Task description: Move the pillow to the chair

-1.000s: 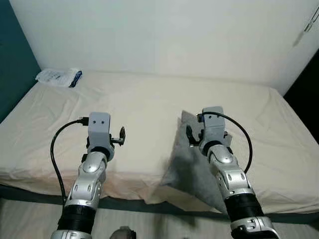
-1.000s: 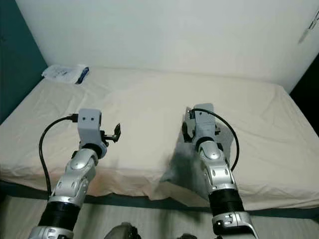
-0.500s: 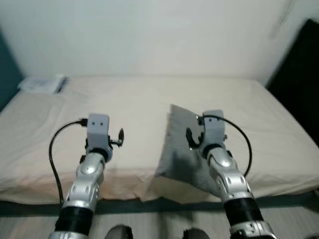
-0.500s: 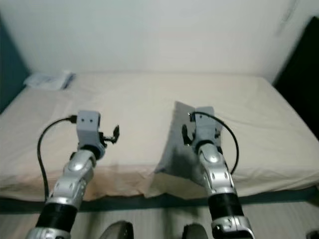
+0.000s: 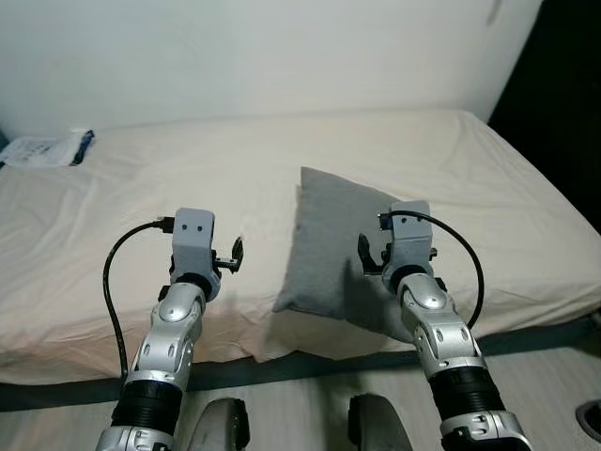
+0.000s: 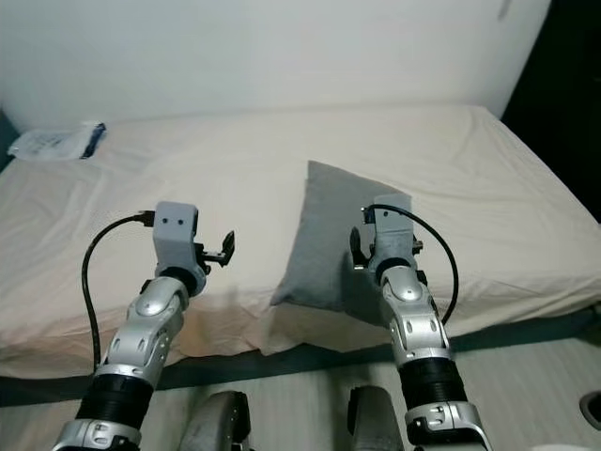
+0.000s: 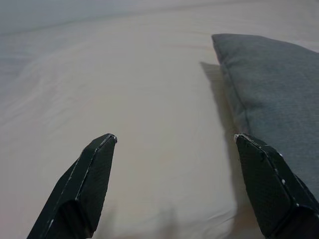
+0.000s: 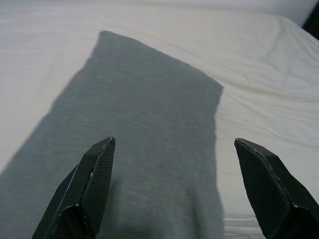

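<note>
Over the near edge of the bed [image 5: 84,282] both my tools are held out with their fingers spread wide and nothing between them: my right tool [image 8: 174,191] hangs above the grey pillow [image 5: 343,240], my left tool [image 7: 174,191] over bare sheet just beside the pillow's edge. Across the last second my head view has swung to the right, so the white packet [image 5: 42,148] at the far left corner of the bed has slid toward the frame edge and a dark area past the bed's right side has opened up; the pillow itself looks no more moved than the camera's turn explains, lying flat near the bed's front edge. I judge I am still lining up for the pick, with no grasp made yet. Whatever the dark area on the right holds is too black to read, and I cannot make out a chair, so the drop-off place is unknown to me
</note>
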`<state>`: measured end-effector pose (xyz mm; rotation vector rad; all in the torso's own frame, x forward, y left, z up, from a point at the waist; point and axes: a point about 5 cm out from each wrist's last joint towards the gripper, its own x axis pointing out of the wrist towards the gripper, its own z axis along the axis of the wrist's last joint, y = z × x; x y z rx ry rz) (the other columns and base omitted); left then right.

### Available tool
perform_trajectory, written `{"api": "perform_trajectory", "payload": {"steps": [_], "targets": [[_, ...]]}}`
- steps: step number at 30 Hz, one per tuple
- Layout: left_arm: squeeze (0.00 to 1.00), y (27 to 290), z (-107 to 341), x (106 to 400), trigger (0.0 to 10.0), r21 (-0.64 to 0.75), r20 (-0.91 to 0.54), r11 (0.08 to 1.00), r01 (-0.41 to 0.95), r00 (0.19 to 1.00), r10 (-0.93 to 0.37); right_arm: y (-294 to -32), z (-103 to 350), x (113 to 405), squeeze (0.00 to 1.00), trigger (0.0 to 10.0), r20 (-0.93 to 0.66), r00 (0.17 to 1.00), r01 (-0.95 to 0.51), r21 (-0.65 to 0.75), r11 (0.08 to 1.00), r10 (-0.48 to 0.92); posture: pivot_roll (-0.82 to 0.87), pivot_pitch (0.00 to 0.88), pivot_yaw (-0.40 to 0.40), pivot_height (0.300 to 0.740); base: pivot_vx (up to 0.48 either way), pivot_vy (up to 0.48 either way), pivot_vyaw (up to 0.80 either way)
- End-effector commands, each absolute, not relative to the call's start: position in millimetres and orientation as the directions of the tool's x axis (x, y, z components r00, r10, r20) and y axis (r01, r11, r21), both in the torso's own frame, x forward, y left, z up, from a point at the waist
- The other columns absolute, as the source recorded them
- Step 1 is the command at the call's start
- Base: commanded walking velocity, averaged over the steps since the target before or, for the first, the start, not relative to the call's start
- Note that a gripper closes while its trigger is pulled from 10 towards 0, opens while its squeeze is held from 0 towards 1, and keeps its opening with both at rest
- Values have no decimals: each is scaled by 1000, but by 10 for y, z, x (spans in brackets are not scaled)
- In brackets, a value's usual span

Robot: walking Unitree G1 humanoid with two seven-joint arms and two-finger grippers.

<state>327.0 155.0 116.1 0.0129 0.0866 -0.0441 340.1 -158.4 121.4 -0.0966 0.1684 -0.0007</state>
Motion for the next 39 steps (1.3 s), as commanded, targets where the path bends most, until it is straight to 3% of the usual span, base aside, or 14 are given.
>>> {"api": "perform_trajectory", "payload": {"steps": [1,8,21,26,31,33,38,39], "targets": [[0,1591,1129,3269,10000,-10,-104,999,31,994,-32,-1569,1201,3388,0,10000,-167,986,-15,-63,998,5,1,70,-11,597,0,0,0],[0,1590,1077,3319,10000,-100,-159,992,83,982,-98,-1568,1194,3389,0,10000,-170,985,-13,-17,1000,10,0,75,-9,568,0,0,0],[0,1641,1149,3472,10000,-199,-184,965,172,960,-209,-1645,1212,3388,0,10000,-165,986,3,-72,997,-14,-6,89,-6,525,0,0,0],[0,1567,1072,3481,10000,-397,-214,891,221,921,-324,-1704,1258,3411,0,10000,-142,989,26,-48,999,-33,-14,98,-11,520,0,0,0],[0,1543,1038,3482,10000,-454,-225,860,235,903,-365,-1720,1270,3417,0,10000,-136,990,33,-45,998,-39,-12,99,-14,520,0,0,0],[0,1514,981,3520,10000,-651,-228,735,189,875,-426,-1762,1294,3429,0,10000,-136,989,57,-40,998,-62,-16,100,-11,520,0,0,0],[0,1506,1001,3537,10000,-740,-198,652,167,872,-448,-1765,1308,3431,0,10000,-134,989,60,-30,998,-64,-17,99,-10,520,0,0,0],[0,1486,1020,3541,10000,-785,-176,596,169,862,-476,-1779,1298,3445,0,10000,-138,988,60,-27,998,-63,-15,96,-10,520,0,0,0]]}}
